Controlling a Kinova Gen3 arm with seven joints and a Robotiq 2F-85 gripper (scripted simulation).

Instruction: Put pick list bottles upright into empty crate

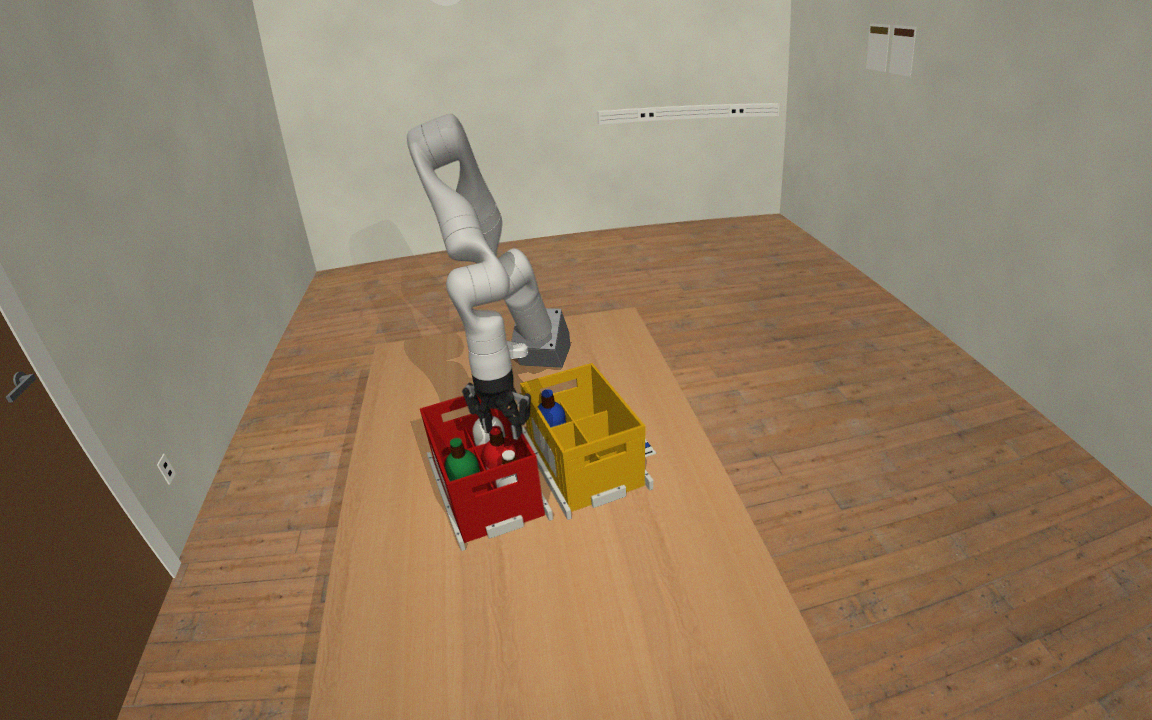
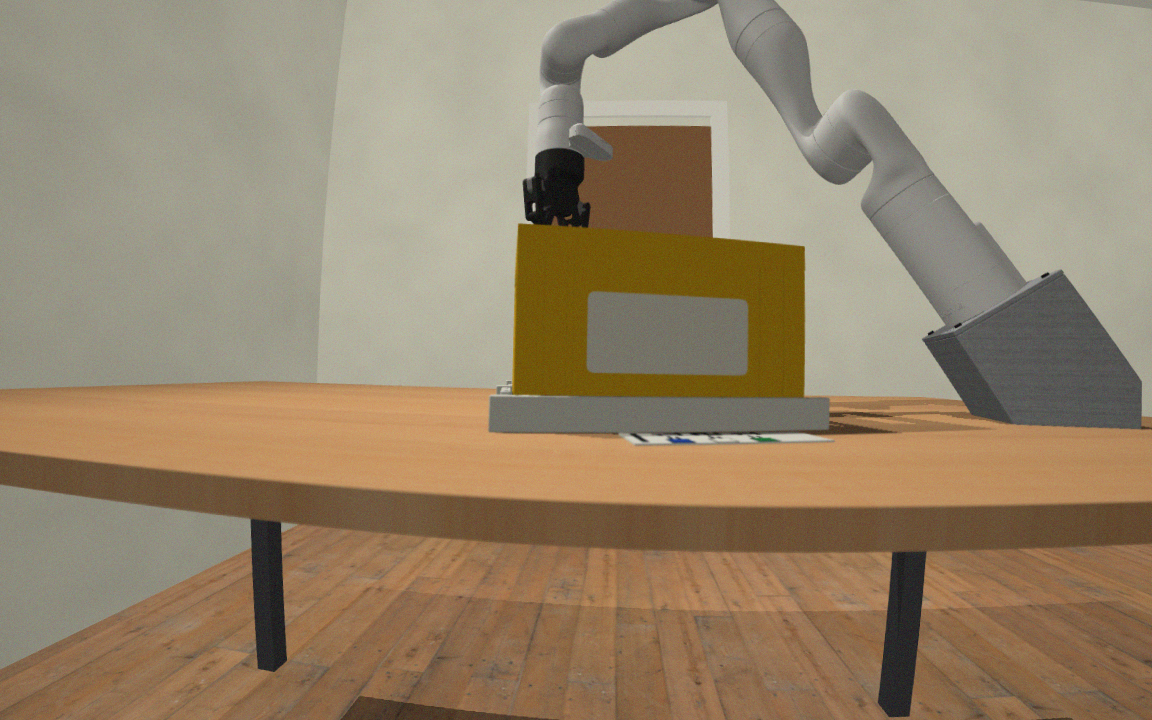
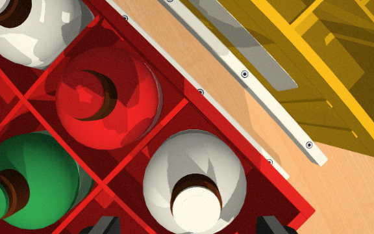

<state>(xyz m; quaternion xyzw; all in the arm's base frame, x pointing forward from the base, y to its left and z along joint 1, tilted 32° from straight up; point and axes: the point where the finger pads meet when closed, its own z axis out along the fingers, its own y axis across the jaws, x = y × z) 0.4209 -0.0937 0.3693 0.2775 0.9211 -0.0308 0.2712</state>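
bottles wait in the red crate near the worktop's robot-side edge; the gripper, open and empty, hovers above. picking seems underway; next probably calls for lining up over a listed bottle's cap.

A lab-like room: a robot arm mounted on a wooden table.

Top: far, high beyond the handled end of the yellow crate, facing down toward my base. Exterior: nearer, low, side-on to that crate. Wrist: closest, downward over the red crate beside it. Top and wrist share both crates.
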